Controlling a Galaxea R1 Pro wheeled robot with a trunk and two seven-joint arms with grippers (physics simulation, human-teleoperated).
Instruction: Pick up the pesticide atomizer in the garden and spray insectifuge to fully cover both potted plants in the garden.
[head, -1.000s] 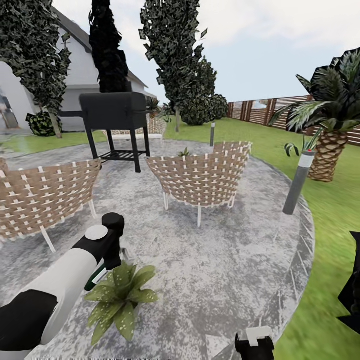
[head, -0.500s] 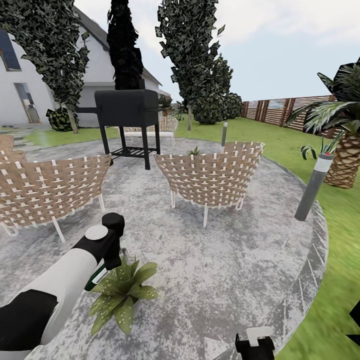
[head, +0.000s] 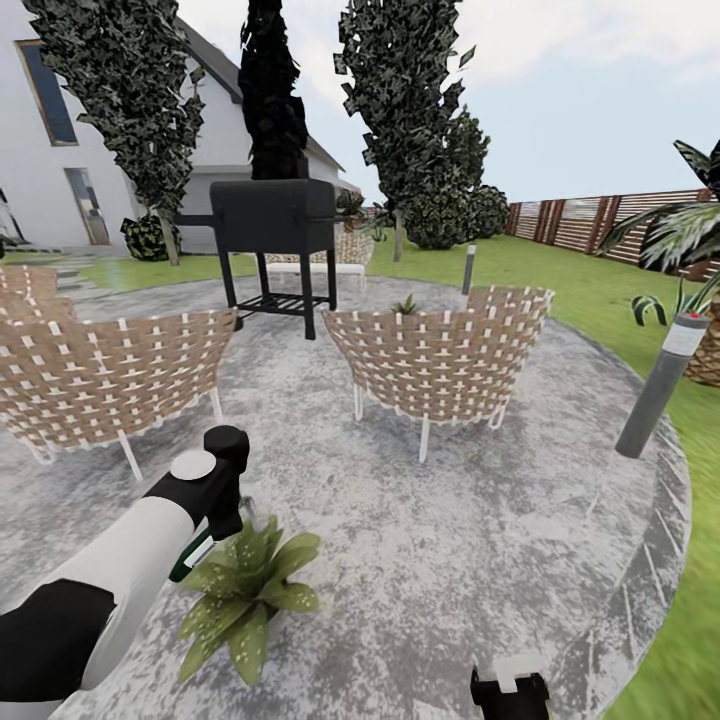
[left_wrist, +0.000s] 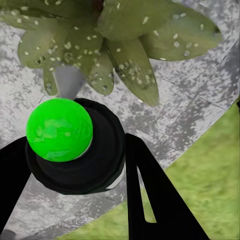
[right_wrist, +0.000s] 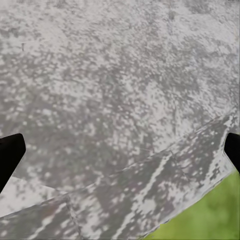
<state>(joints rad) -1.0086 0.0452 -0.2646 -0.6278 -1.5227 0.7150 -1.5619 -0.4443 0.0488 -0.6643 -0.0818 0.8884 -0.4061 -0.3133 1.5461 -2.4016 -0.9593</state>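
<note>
The left end effector (left_wrist: 75, 165) grips the pesticide atomizer (left_wrist: 67, 145) just above a potted plant (head: 245, 590); its wrist view reveals the bright green top. The right end effector's (right_wrist: 120, 150) fingers stand wide over the patio (right_wrist: 110, 85).

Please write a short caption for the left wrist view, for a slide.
Left gripper shut on the pesticide atomizer, held above a potted plant on the stone patio.

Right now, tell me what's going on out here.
The left gripper holds the pesticide atomizer just above a potted plant on the stone patio. The second potted plant sits behind a woven chair. The right gripper hangs open over bare patio.
</note>
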